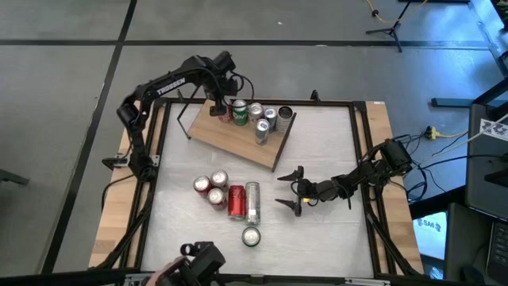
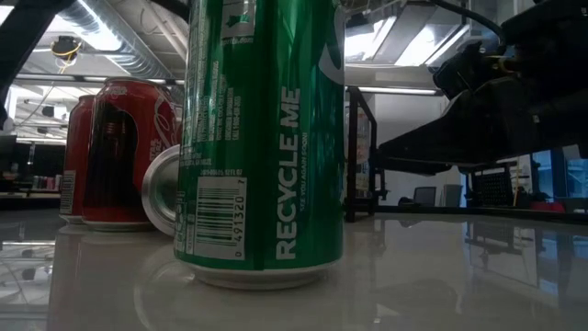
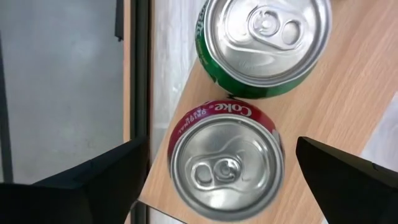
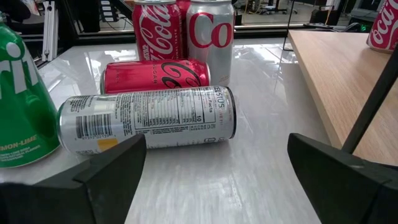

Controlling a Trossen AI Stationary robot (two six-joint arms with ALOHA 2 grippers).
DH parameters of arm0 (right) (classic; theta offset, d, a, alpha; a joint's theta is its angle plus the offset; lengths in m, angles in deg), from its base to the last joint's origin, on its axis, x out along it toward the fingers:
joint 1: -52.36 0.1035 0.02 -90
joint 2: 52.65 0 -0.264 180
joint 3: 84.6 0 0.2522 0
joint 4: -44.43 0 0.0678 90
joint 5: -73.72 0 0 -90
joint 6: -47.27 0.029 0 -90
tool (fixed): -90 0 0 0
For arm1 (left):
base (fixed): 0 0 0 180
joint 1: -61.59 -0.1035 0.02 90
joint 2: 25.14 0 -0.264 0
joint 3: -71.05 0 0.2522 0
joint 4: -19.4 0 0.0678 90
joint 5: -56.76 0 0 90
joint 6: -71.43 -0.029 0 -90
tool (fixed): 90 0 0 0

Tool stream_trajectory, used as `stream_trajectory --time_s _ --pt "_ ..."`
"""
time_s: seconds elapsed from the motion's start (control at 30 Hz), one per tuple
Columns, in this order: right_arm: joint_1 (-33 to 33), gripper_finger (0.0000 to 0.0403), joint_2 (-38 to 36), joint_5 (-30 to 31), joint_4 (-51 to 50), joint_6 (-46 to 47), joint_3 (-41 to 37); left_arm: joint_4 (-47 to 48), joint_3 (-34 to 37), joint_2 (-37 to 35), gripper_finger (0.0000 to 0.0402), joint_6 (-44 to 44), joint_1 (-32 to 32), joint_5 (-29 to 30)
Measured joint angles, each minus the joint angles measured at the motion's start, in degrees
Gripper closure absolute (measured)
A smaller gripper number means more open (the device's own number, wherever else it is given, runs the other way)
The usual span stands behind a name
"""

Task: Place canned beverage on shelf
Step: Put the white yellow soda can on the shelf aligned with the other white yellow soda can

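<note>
The shelf (image 1: 238, 139) is a light-brown board on thin black wire legs at the table's far side. Several cans stand upright on it. A red Coke can (image 3: 225, 168) stands at its far left corner, beside a green can (image 3: 267, 43). My left gripper (image 1: 222, 100) hangs open over the red can, pointing down, one finger off each side of it (image 3: 221, 186), and touches nothing. My right gripper (image 1: 290, 191) stands open and nearly level near the table's middle. It faces a silver can (image 4: 149, 118) lying on its side, with nothing between the fingers (image 4: 211, 180).
On the tabletop a red can (image 1: 236, 202) lies beside the silver one (image 1: 252, 202). Three upright cans (image 1: 213, 187) stand to their left. A green can (image 1: 251, 236) stands near the front edge and fills the low view (image 2: 262, 138). The shelf's wire leg (image 4: 373, 99) stands close to my right gripper.
</note>
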Motion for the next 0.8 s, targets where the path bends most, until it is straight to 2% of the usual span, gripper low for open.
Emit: stream_trajectory --time_s 0.37,0.53,0.7,0.8 --pt "0.0 0.0017 0.0 0.0 0.0 0.6 0.1 0.0 0.0 -6.7 0.0004 0.7 0.0 0.0" --pt "0.0 0.0017 0.0 -0.5 0.0 4.7 1.4 1.1 0.0 -11.2 0.0004 5.6 0.0 -0.1" --pt "0.0 0.0017 0.0 -6.9 -1.2 4.9 3.4 4.9 0.0 -15.9 0.0004 15.3 0.1 -1.7" --pt "0.0 0.0017 0.0 -12.5 -1.5 5.0 4.9 9.3 0.0 -19.0 0.0004 18.8 0.5 -5.5"
